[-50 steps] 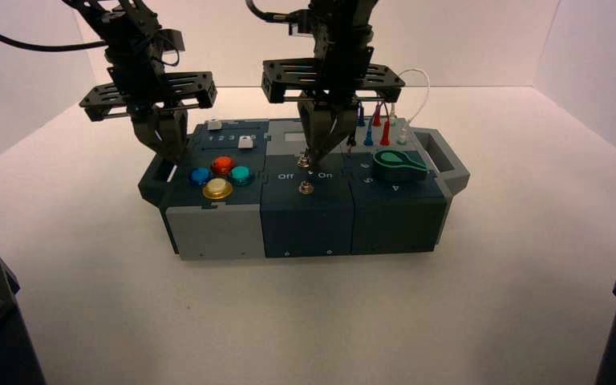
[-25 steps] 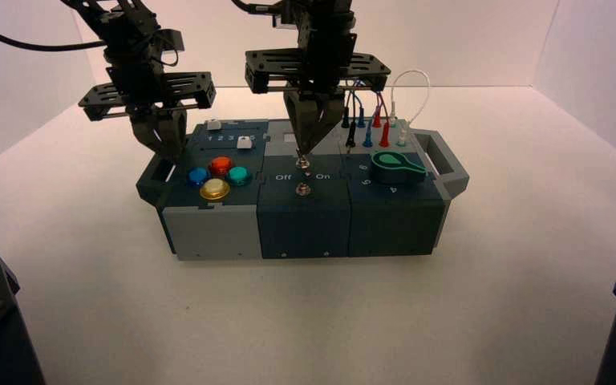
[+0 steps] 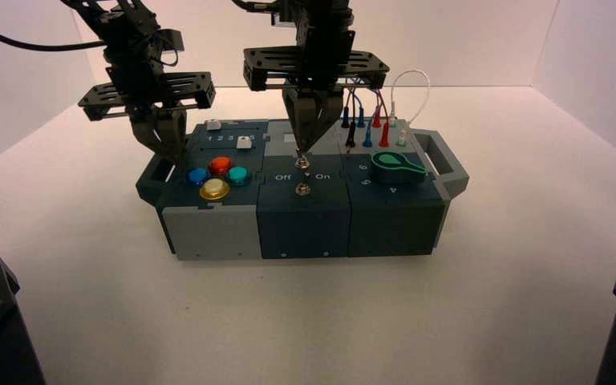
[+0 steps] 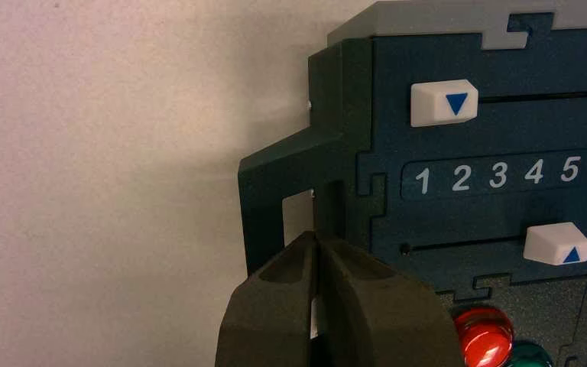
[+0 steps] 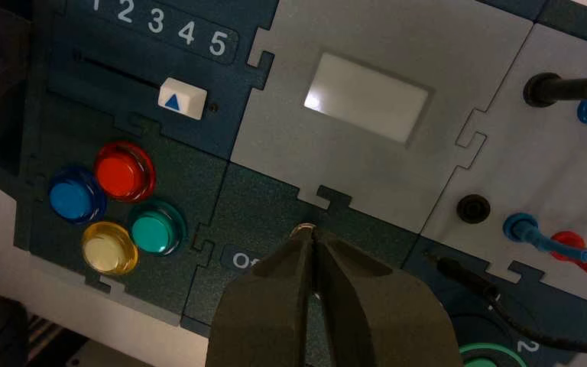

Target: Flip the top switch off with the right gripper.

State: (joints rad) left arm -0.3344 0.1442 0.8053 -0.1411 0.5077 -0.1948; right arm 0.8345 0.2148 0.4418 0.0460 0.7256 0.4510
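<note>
Right gripper: hung over the middle of the box, its tips brought down onto the top switch; in the right wrist view the jaws are seen clenched, the two fingers meeting with only a thin seam between them.
Top switch: set on the dark middle panel, at 6 o'clock from the pale rectangular plate; only the round silver top is seen at the gripper's tips, so the lever's position cannot be told.
Lower switch: a like silver toggle, placed at 6 o'clock from the top switch, near the box's front edge, and left free.
Left gripper: held above the box's left end, beside the handle; its jaws are clenched, tips together.
Sliders: two white sliders are carried on the left panel, one at 12 o'clock and one at 6 o'clock from the row of numbers "1 2 3 4 5" in the left wrist view.
Buttons: red, blue, green and yellow are clustered on the left panel.
Knob: green, placed on the right panel, at 3 o'clock from the switches.
Wires: plugged in behind the knob, but for one black plug, which hangs loose.
Box: stood on the white worktop.
</note>
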